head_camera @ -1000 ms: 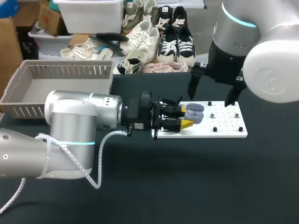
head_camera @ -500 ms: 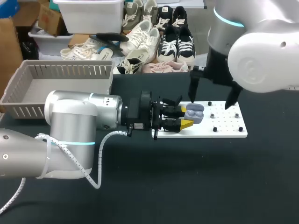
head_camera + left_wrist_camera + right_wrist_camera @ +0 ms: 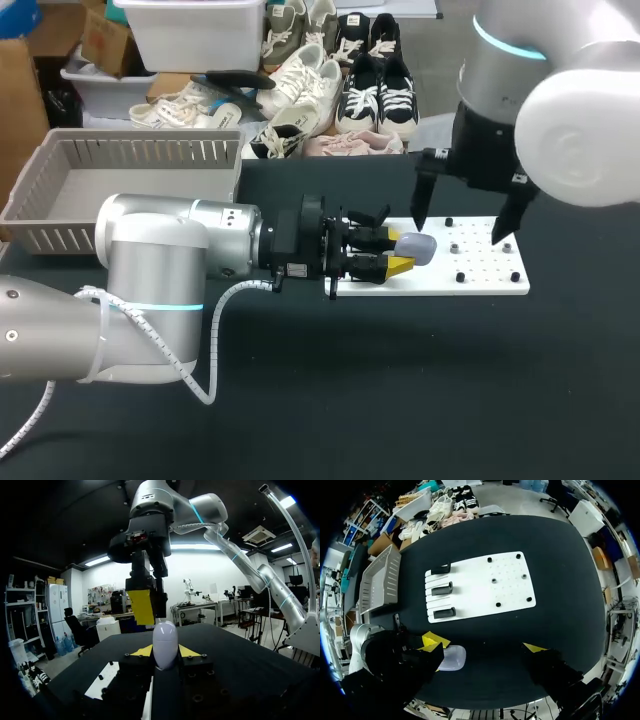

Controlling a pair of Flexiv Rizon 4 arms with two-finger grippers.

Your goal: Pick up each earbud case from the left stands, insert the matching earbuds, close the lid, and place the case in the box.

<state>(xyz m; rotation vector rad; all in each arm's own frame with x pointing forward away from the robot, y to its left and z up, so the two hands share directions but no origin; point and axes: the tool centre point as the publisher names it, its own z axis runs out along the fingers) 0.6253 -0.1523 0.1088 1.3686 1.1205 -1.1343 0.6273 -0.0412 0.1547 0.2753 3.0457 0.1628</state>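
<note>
My left gripper (image 3: 402, 252) is shut on a pale grey earbud case (image 3: 418, 247), held over the left end of the white board (image 3: 480, 285). In the left wrist view the case (image 3: 165, 642) stands egg-shaped between the fingers of the left gripper (image 3: 165, 653), its lid shut. My right gripper (image 3: 458, 232) hangs open just above and behind the case, one yellow fingertip (image 3: 141, 606) close to its top. From the right wrist the case (image 3: 451, 658) lies beside one fingertip (image 3: 434, 641) of the right gripper (image 3: 485, 645). Three black stands (image 3: 441, 589) on the board hold nothing.
The grey slatted box (image 3: 130, 170) sits at the table's far left, also visible from the right wrist (image 3: 380, 580). Several small black pegs (image 3: 455, 247) dot the board's right half. Black tabletop lies bare in front of the board.
The case showed an open lid with earbuds inside earlier; now its lid is shut. My right gripper has shifted slightly right and lower. The left arm has stayed put.
</note>
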